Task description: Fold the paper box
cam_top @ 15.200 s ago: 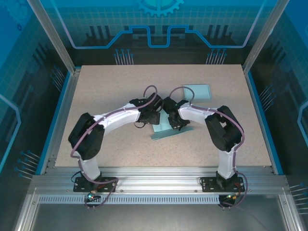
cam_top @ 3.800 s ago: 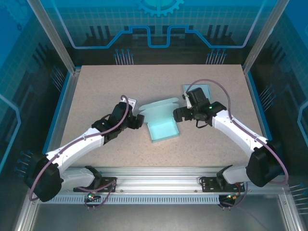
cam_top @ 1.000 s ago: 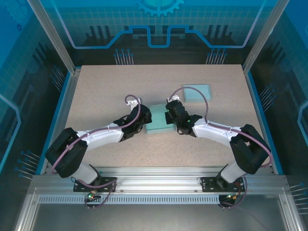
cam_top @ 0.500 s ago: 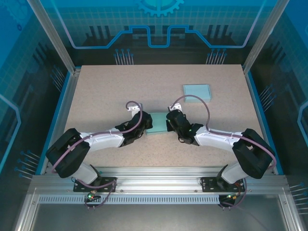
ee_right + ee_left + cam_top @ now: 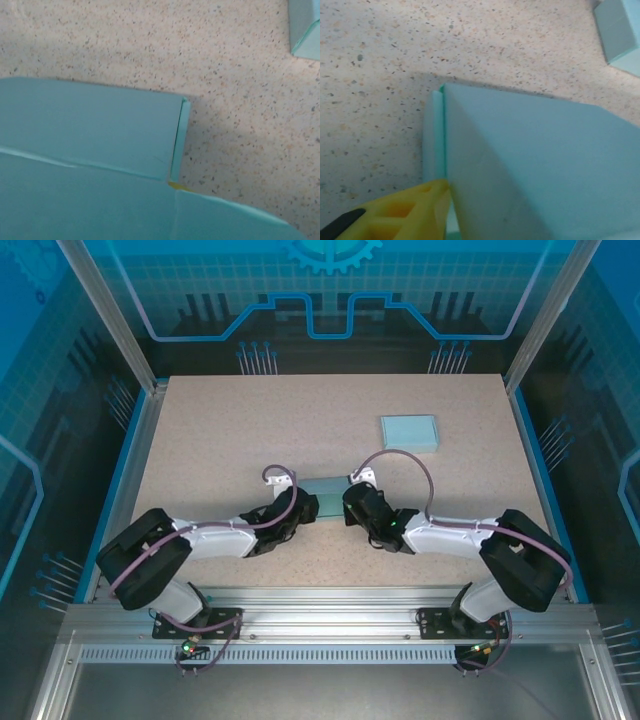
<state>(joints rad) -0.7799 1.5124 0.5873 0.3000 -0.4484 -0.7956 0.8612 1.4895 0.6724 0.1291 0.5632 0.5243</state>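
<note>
Top external view: flat pale-teal paper box point(image 5: 323, 486) lies on the tabletop. I cannot tell the left gripper's opening; the right gripper point(image 5: 348, 502) is closed. If released, the lid may spring open.

From above, can make out only a thin strip of the paper box point(image 5: 325, 486); cannot follow the rest under the 2 wrists, nor the tips of the left gripper point(image 5: 306, 504) and right gripper point(image 5: 347, 504). Through the left wrist camera, get just 1 yellow fingertip point(image 5: 405, 212), clipped by the bottom edge, and cannot tell how the jaws stand. Through the right wrist camera, catch a yellow sliver point(image 5: 178, 186) behind a flap. See only a corner of the second box point(image 5: 620, 30), cut by the frame's edge
</note>
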